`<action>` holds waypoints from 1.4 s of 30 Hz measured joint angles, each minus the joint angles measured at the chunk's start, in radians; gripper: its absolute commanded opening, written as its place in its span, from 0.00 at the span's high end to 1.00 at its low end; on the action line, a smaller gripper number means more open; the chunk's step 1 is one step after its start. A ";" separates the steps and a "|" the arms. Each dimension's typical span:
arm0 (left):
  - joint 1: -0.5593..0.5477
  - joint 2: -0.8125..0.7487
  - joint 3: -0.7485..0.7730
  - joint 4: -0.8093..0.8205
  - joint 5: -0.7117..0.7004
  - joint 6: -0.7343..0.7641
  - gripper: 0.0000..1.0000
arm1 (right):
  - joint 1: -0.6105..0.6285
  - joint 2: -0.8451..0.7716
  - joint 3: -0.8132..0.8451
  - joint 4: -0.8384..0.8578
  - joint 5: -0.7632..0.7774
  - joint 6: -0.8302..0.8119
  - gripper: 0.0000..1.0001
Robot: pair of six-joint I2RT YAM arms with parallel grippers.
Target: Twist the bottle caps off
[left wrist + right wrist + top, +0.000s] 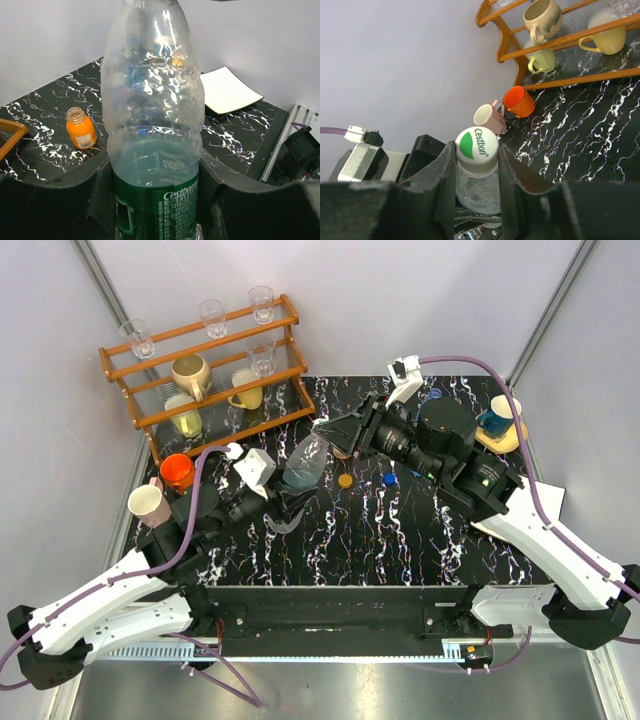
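Observation:
The clear bottle with the green label (303, 466) is held tilted above the table between both arms. My left gripper (283, 498) is shut on its labelled lower body (152, 125), with my left gripper (155, 172) clamping the green label. My right gripper (338, 436) is shut on its white and green cap (476, 145), one finger (446, 167) on each side. The squat orange bottle (81, 129) stands uncapped on the table. The translucent blue bottle (496, 418) stands at the far right. The bottle with the blue-red label is out of view.
A wooden rack (205, 380) with glasses and mugs stands at the back left. An orange mug (177, 472) and a pink mug (148, 505) sit by my left arm. A loose orange cap (345, 480) and blue cap (388, 479) lie mid-table. A white square plate (227, 91) lies to the right.

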 measured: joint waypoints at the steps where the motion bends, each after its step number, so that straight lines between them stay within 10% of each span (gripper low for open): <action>1: 0.000 0.000 0.000 -0.001 0.000 0.000 0.51 | 0.000 0.000 -0.002 0.000 0.001 -0.002 0.88; 11: 0.004 -0.020 -0.010 -0.002 0.078 -0.013 0.48 | -0.001 -0.019 -0.020 0.036 -0.100 -0.112 1.00; 29: 0.035 0.002 0.118 0.003 0.901 -0.224 0.49 | -0.005 -0.155 -0.014 0.129 -0.913 -0.441 1.00; 42: 0.042 0.041 0.119 0.084 1.107 -0.344 0.46 | -0.014 -0.138 -0.034 0.260 -1.225 -0.423 1.00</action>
